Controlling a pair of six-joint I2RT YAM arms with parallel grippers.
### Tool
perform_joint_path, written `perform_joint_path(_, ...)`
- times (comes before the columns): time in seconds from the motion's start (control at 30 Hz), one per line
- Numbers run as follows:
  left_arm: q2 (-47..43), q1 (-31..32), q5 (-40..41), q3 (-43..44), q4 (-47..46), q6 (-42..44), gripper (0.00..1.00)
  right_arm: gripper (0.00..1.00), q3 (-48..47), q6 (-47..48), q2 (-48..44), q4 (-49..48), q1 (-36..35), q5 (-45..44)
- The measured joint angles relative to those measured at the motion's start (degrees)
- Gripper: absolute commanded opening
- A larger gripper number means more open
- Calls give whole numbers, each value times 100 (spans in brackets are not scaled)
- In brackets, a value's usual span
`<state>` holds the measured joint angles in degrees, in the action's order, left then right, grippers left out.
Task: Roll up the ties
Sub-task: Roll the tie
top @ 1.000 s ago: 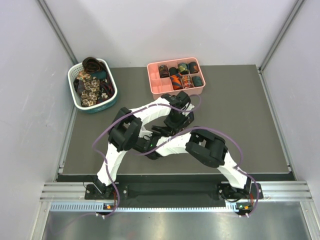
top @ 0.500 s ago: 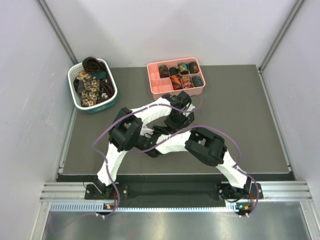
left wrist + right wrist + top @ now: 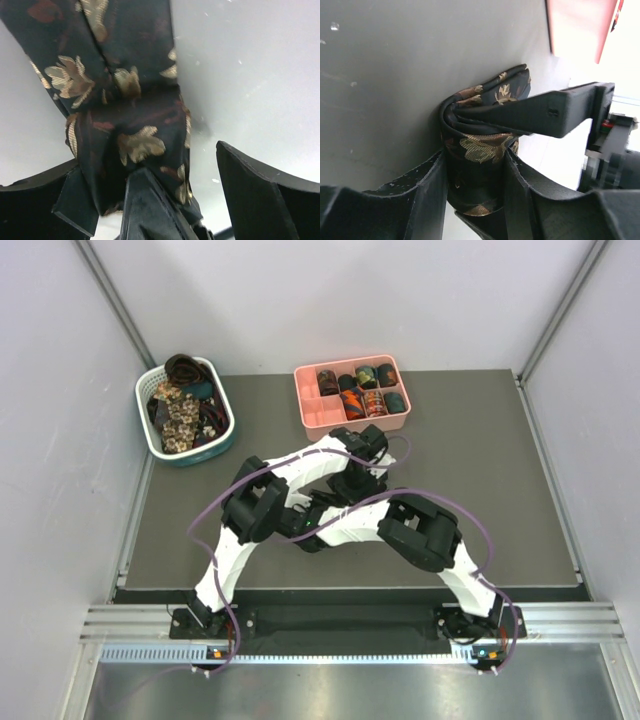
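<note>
Item: one tie, dark with beige floral, partly coiled on the table near its middle. From above it is hidden under the meeting arms, and its strip end is cut off in the left wrist view.
Right gripper: clamped on the coil.
Left gripper: jaws wide, one finger inside the fold.
Also: rolled ties in the pink tray, and loose ties in the basket.

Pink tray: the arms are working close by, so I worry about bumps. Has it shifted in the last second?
No. The pink tray keeps its place at the far edge of the table.
</note>
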<state>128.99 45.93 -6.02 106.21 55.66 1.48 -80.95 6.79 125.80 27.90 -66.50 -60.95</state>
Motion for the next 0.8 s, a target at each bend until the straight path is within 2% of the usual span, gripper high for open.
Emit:
perform_joint_path(0.13,50,4,-66,269,219,13,90,18,105,2,-87,-52,17,107)
perform_joint_path(0.27,79,-31,-83,555,190,-11,99,18,208,7,-195,-146,42,243)
perform_joint_path(0.47,-197,-254,-249,509,-501,-219,99,18,374,94,-378,-319,92,474)
perform_joint_path(0.63,-1014,-728,-363,-4,-1342,-560,99,18,555,170,-619,-455,157,807)
perform_joint_path(0.8,-2304,-1460,-518,-1309,-2660,-1141,99,17,800,223,-1034,-535,289,1453)
